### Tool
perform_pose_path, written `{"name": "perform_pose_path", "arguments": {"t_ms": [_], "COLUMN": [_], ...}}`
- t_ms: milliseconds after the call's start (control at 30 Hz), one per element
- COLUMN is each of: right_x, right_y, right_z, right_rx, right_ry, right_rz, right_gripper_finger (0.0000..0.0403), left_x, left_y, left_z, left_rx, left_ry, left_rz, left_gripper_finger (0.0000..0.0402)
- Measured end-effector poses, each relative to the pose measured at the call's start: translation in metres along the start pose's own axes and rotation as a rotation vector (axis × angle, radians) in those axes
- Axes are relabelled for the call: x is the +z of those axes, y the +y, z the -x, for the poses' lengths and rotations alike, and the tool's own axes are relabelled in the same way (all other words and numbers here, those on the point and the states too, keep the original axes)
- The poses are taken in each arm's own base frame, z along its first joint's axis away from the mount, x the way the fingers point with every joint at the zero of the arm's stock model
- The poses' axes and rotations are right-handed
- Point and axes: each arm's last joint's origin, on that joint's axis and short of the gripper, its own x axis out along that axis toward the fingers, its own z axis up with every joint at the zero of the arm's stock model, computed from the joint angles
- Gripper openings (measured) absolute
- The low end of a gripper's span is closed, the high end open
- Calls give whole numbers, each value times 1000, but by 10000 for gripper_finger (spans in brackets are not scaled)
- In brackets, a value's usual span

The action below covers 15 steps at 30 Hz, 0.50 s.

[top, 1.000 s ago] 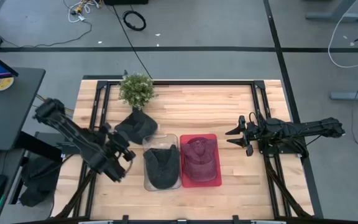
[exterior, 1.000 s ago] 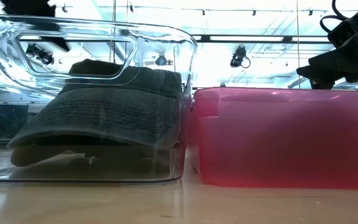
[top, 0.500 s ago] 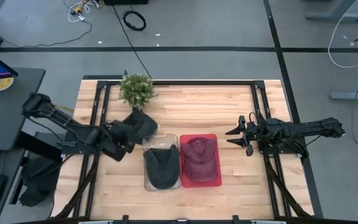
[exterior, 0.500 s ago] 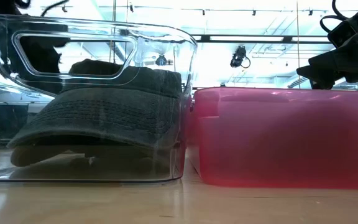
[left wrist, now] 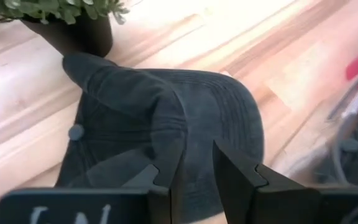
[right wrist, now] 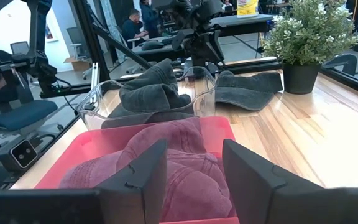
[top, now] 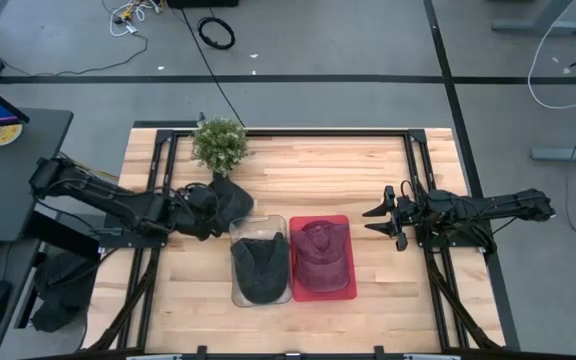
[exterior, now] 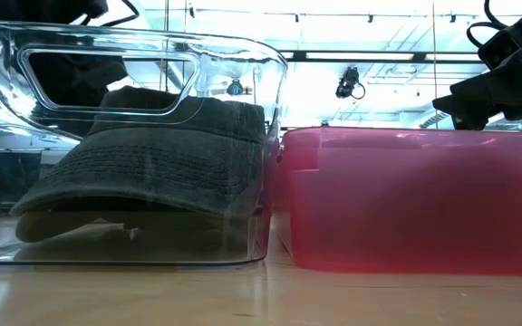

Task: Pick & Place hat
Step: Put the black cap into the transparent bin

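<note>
Loose hat: a dark grey cap lies on the wooden table, just in front of the potted plant and behind the clear bin. In the left wrist view its crown and stitched brim fill the frame, with the plant's dark pot touching its far edge.

Left gripper: the left gripper is over the loose cap. In the left wrist view its two dark fingers stand a little apart, directly over the cap's fabric; whether they touch the cloth cannot be told.

Clear bin: it holds another dark grey cap, resting brim-forward and seen through the transparent wall in the low view.

Red bin: the red bin sits right beside the clear bin, on its right, their walls touching or nearly so. A maroon cap lies inside it.

Right gripper: the right gripper hangs above the table to the right of the red bin, well apart from the loose cap. Its fingers are partly open with nothing between them, and it faces the maroon cap.

Background: beyond the table the right wrist view shows a person seated at a far desk.
</note>
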Motion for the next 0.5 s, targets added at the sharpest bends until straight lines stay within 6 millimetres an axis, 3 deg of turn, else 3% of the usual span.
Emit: {"name": "perform_pose_path", "arguments": {"t_ms": [500], "right_x": [0], "right_y": [0], "right_z": [0], "right_rx": [0], "right_ry": [0], "right_rz": [0], "right_gripper_finger": [160], "left_x": [2], "left_y": [3], "left_z": [0], "left_rx": [69], "left_ry": [-82], "left_rz": [-46], "left_gripper_finger": [87]}}
